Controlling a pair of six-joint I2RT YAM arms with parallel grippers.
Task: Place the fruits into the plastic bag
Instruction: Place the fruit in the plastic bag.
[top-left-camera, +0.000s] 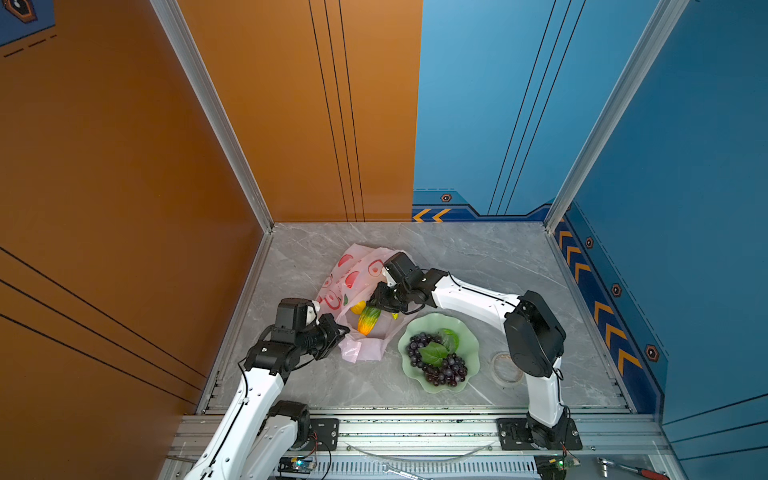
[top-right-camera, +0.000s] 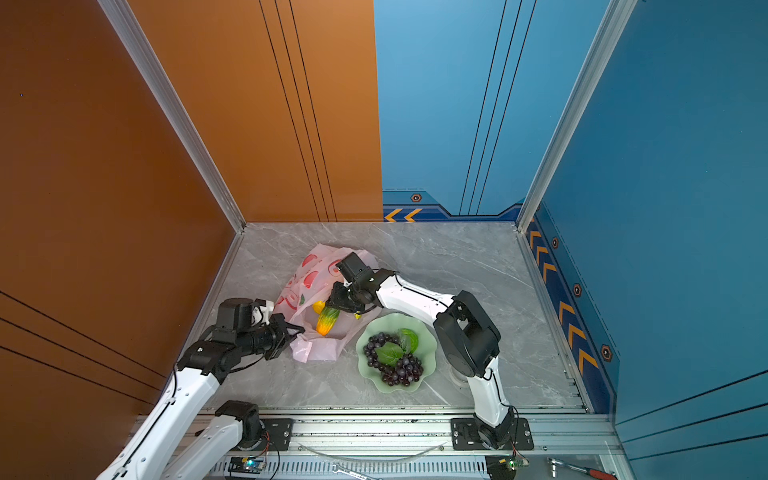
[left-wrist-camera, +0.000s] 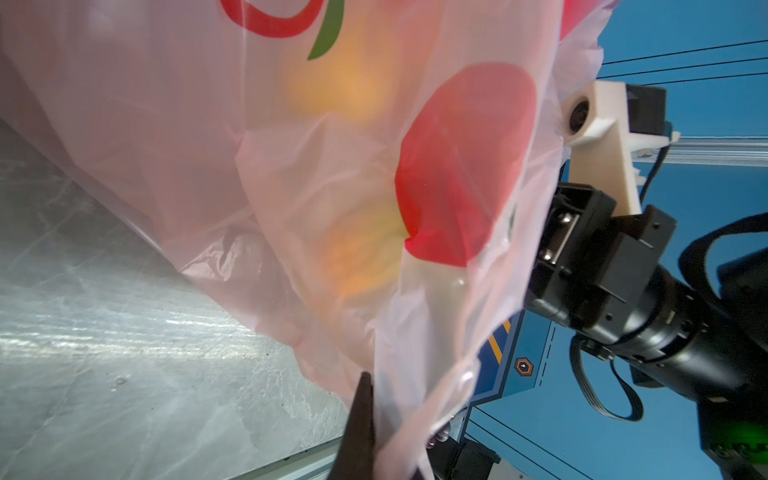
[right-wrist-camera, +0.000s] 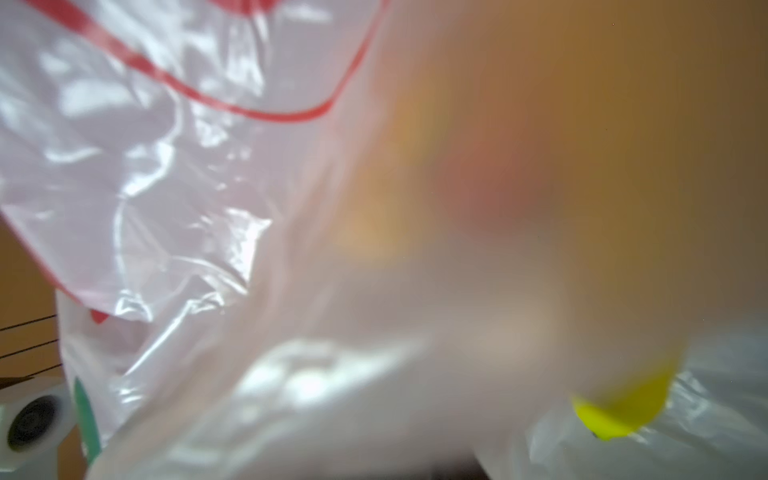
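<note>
Tightly closed, the fingers (left-wrist-camera: 360, 419) of the left gripper (top-left-camera: 340, 331) pinch the near rim of the plastic bag (top-left-camera: 357, 274), a thin, crinkled, pale-pink film printed with red peaches. Across the bag's mouth from them, the right gripper (top-left-camera: 384, 301) reaches in over the opening. Its wrist view is veiled by blurred film, so whether its fingers are gripping anything cannot be told.

Between the two sets of fingers, inside the open mouth, lies the green-orange oblong fruit (top-left-camera: 368, 321). It is glossy and ribbed, with its green end up against the right fingers and its orange end pointing towards the left ones. A yellow lemon (top-left-camera: 358, 306) sits just beside the green end, deeper in the bag.

Out beyond the right fingers, away from the bag, a pale green wavy-edged plate (top-left-camera: 471, 332) carries purple grapes (top-left-camera: 440, 365) with a leaf, and a small green ball (top-left-camera: 452, 338). Further that way, beside the plate, is a clear tape roll (top-left-camera: 506, 368).

All of this rests on a grey marbled counter (top-left-camera: 478, 257), walled in orange behind the left arm and in blue with orange chevrons behind the right.
</note>
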